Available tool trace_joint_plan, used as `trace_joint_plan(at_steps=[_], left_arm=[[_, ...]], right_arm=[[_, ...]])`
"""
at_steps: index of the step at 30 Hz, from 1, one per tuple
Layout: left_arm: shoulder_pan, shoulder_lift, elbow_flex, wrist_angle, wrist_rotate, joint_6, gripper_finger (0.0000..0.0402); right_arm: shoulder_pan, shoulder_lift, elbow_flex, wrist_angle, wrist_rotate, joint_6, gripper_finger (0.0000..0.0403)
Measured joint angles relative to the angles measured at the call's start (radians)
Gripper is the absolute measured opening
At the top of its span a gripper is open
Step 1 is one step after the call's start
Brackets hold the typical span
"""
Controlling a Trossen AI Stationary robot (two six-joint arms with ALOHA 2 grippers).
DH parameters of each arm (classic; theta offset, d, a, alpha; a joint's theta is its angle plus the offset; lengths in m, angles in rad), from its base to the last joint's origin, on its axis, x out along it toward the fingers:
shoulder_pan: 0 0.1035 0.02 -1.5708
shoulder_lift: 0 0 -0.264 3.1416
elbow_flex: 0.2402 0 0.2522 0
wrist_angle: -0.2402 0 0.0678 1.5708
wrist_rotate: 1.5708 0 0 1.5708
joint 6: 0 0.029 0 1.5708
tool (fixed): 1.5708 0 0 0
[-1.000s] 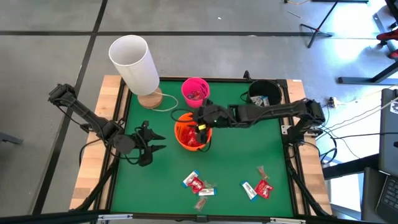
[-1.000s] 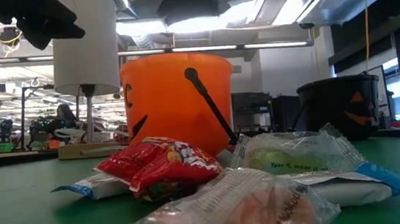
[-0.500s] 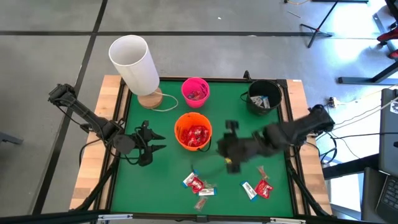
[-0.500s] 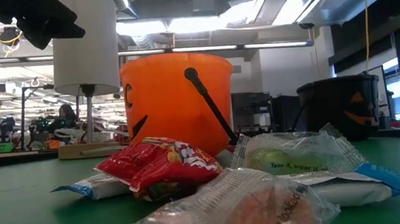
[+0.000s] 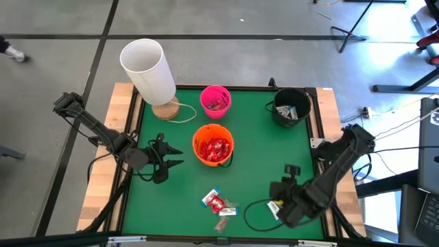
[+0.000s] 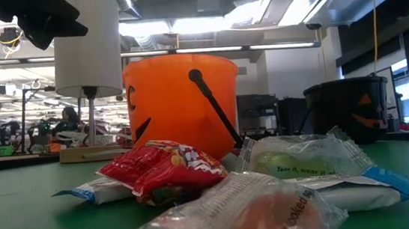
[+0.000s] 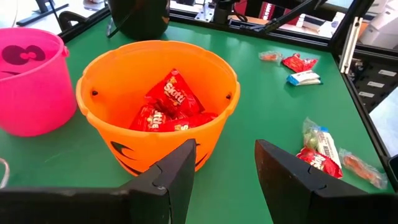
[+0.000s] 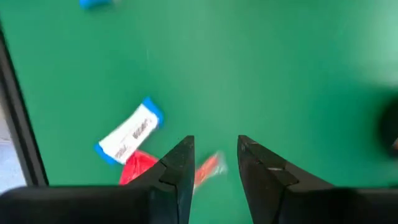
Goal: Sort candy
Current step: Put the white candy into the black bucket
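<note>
Candy lies in two groups near the table's near edge: red and clear wrappers (image 5: 219, 204) in the middle, and a blue-white one (image 5: 274, 208) at the near right, mostly hidden under my right arm. My right gripper (image 8: 215, 144) is open and points down over that right group. A reddish wrapper (image 8: 209, 167) shows in the gap between its fingers, with a blue-white candy (image 8: 129, 134) and a red one (image 8: 137, 169) beside it. My left gripper (image 7: 225, 152) waits open, left of the orange bucket (image 7: 158, 112), which holds red candy (image 7: 171, 99).
A pink bucket (image 5: 215, 100) and a black bucket (image 5: 291, 106), both with candy inside, stand near the far edge. A tall white cylinder (image 5: 147, 68) on a wooden base stands at the far left corner. Bare green mat lies between the orange bucket and the right edge.
My right gripper has left its place over the orange bucket and swung toward the table's near right corner. It has come down over the candy group there, which its arm now covers. The left arm and the candy have stayed put.
</note>
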Motion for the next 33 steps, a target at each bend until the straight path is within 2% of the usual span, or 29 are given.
trace_joint_plan(at_steps=[6, 11, 18, 22, 26, 33], left_arm=[[0.000, 0.000, 0.000, 0.000, 0.001, 0.001, 0.0160], [0.000, 0.000, 0.000, 0.000, 0.001, 0.002, 0.0160], [0.000, 0.000, 0.000, 0.000, 0.001, 0.001, 0.0160], [0.000, 0.000, 0.000, 0.000, 0.001, 0.001, 0.0160], [0.000, 0.000, 0.000, 0.000, 0.001, 0.001, 0.0160], [0.000, 0.000, 0.000, 0.000, 0.001, 0.000, 0.0160]], right_arm=[[0.070, 0.000, -0.183, 0.188, -0.130, 0.160, 0.0120], [0.071, 0.000, -0.327, 0.443, -0.207, 0.241, 0.0161], [0.056, 0.001, -0.392, 0.542, -0.193, 0.296, 0.0245], [0.056, 0.003, -0.419, 0.563, -0.163, 0.344, 0.0276], [0.056, 0.004, -0.465, 0.613, -0.144, 0.401, 0.0289], [0.056, 0.004, -0.553, 0.757, -0.131, 0.435, 0.0280]])
